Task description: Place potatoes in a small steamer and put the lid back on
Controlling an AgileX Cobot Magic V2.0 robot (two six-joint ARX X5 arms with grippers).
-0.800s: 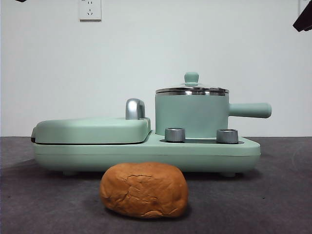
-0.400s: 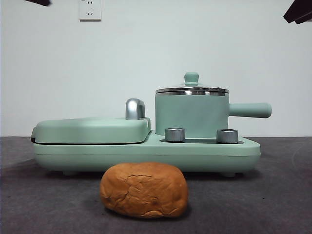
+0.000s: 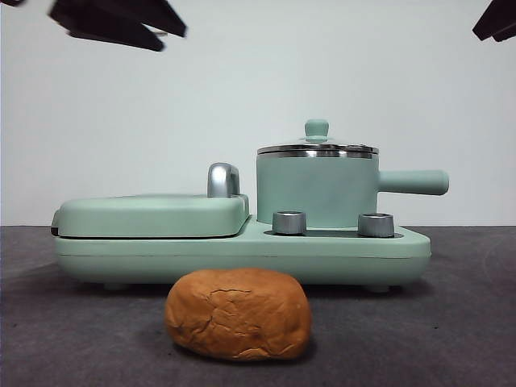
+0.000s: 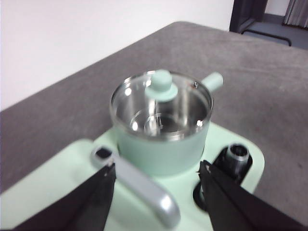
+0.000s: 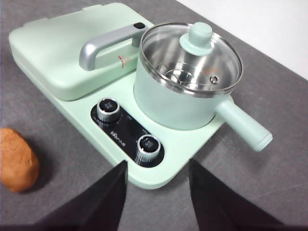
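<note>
The orange-brown bread (image 3: 239,314) lies on the grey table in front of the appliance; it also shows in the right wrist view (image 5: 17,160). The mint-green steamer pot (image 3: 317,192) stands on the appliance's right half with its side handle (image 3: 414,182) pointing right. The glass lid (image 3: 317,147) with its green knob (image 4: 161,85) sits on the pot (image 4: 163,144). My left gripper (image 4: 156,168) is open, high above the griddle side, facing the pot; it shows as a dark shape at the top left of the front view (image 3: 117,20). My right gripper (image 5: 157,166) is open, high at the right.
The flat mint-green griddle cover (image 3: 153,214) with a steel handle (image 3: 223,179) takes the appliance's left half. Two steel dials (image 3: 289,222) (image 3: 376,225) sit on the base in front of the pot. A white wall stands behind.
My left gripper has come down and rightward into the top left of the front view. The bread, pot and lid have not moved.
</note>
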